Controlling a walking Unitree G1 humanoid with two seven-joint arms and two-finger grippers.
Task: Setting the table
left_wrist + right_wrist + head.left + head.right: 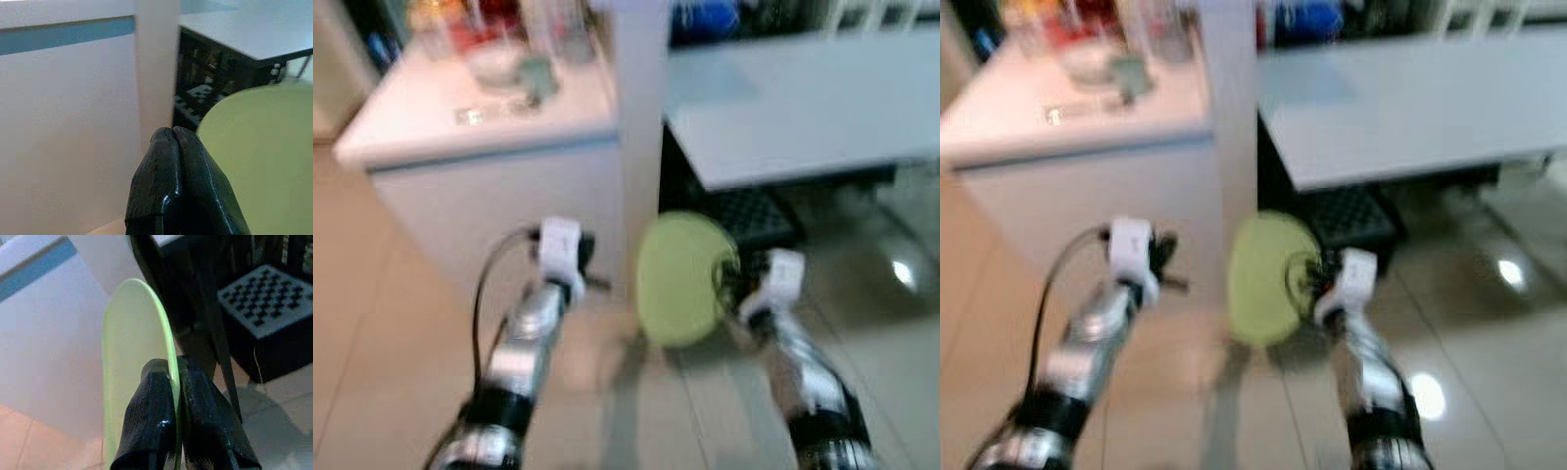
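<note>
Right pincer (177, 382) is clamped on the rim of a lime green plate (680, 279), holding it upright on edge over the tiled floor (382, 343), just short of the grey table (803, 108) edge. Left pincer (173, 142) has its fingers pressed together with nothing between them, beside the white counter (489, 117). A black crate (264, 298) sits under the table.

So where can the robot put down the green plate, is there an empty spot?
The grey table looks bare across the top that shows, from its near edge back to the blurry things along its far side. The white counter is crowded at the back with food packages, a bowl and cups; its front strip is free. The right gripper holds the green plate.
</note>
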